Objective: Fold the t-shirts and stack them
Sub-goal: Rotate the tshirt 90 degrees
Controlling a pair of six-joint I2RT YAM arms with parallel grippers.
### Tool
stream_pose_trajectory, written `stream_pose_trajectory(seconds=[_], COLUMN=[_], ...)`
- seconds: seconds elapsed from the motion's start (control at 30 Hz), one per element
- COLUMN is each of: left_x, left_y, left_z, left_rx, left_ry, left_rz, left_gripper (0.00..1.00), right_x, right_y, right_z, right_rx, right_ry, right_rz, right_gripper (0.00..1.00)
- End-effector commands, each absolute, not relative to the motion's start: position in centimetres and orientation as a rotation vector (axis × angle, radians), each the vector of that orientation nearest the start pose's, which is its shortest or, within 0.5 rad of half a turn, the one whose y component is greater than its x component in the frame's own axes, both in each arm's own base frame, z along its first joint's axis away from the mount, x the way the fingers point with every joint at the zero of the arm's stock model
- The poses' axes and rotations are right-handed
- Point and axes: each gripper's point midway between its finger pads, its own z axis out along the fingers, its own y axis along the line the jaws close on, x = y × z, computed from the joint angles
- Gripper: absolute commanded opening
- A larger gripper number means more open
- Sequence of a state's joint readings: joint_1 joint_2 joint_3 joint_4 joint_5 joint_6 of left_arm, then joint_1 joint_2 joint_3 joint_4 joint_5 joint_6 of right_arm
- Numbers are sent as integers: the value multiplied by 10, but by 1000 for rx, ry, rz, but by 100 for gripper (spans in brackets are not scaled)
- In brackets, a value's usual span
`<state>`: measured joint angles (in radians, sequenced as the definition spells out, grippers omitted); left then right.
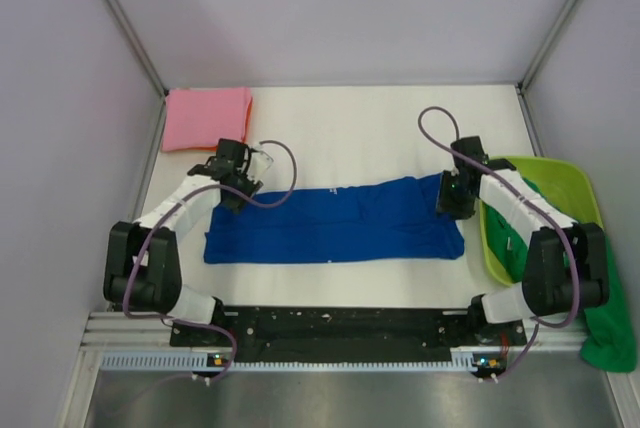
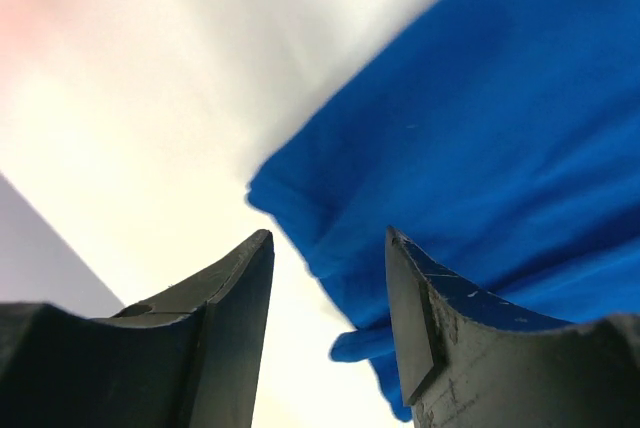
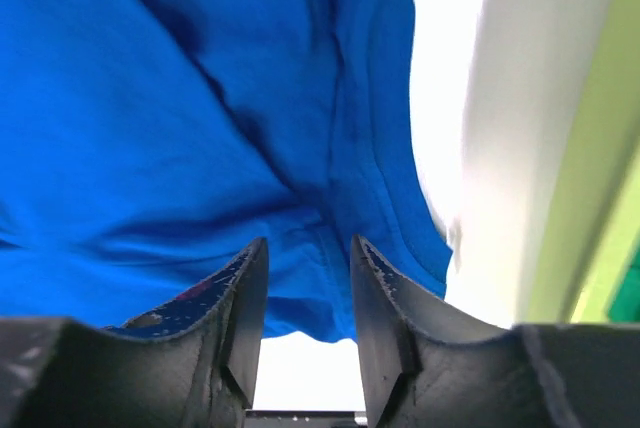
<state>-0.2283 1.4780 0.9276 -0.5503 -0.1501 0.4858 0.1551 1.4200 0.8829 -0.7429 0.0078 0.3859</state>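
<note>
The blue shirt (image 1: 335, 223) lies in a long flat strip in the middle of the worktop (image 1: 350, 118). If I pinch only the top layer at a corner, the fold could fall open when I lift. If one side pulls harder, the strip could go crooked. My left pincer (image 2: 328, 238) is open and empty, with the shirt's far left corner just ahead of its tips. My right pincer (image 3: 308, 243) is partly open and empty too, at the far right corner, near the green tub (image 1: 560, 173).
</note>
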Motion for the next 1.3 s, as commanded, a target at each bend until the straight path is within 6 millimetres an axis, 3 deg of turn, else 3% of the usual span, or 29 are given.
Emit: stream_pose_trajectory(seconds=[0.0, 0.1, 0.17, 0.33, 0.57, 0.63, 0.73, 0.8, 0.9, 0.93, 1.0, 1.1, 1.13, 1.2, 1.27], left_x=[334, 342, 345, 345, 346, 337, 330, 330, 324, 318, 298, 250, 234, 215, 204], left_y=[5, 30, 39, 15, 22, 20, 28, 44, 61, 62, 54, 10, 0, -13, -9], left_z=[85, 75, 63, 40, 21, 15, 11, 11, 14, 15, 13, 13, 15, 25, 31], left_rx=[822, 759, 746, 880, 961, 988, 971, 892, 785, 779, 831, 1001, 1038, 1081, 1084], left_ry=[2500, 2562, 2609, 2568, 2576, 2603, 2638, 2669, 2707, 2713, 2715, 2666, 2660, 2617, 2626], left_rz=[314, 285, 227, 16, 60, 19, 70, 139, 129, 109, 25, -302, -381, -469, -427], left_gripper=[52, 52, 52, 53, 52, 42, 4, 0, 0, 0, 0, 0, 0, 0, 0], right_x=[297, 306, 309, 309, 312, 316, 330, 349, 392, 406, 451, 518, 541, 557, 558], right_y=[62, 71, 76, 89, 92, 91, 88, 90, 97, 98, 106, 137, 148, 157, 151], right_z=[109, 119, 109, 67, 41, 35, 20, 13, 10, 1, 6, 26, 49, 77, 107], right_rx=[224, 180, 173, 168, 149, 150, 160, 174, 153, 143, 131, 83, 72, 63, 52], right_ry=[2653, 2623, 2645, 2738, 2772, 2788, 2823, 2843, 2859, 2875, 2829, 2716, 2642, 2570, 2509], right_rz=[110, 89, 90, 149, 144, 124, 80, 96, 101, 85, 98, 251, 306, 352, 313], right_gripper=[41, 41, 40, 36, 33, 32, 25, 15, 10, 10, 9, 15, 19, 29, 36])
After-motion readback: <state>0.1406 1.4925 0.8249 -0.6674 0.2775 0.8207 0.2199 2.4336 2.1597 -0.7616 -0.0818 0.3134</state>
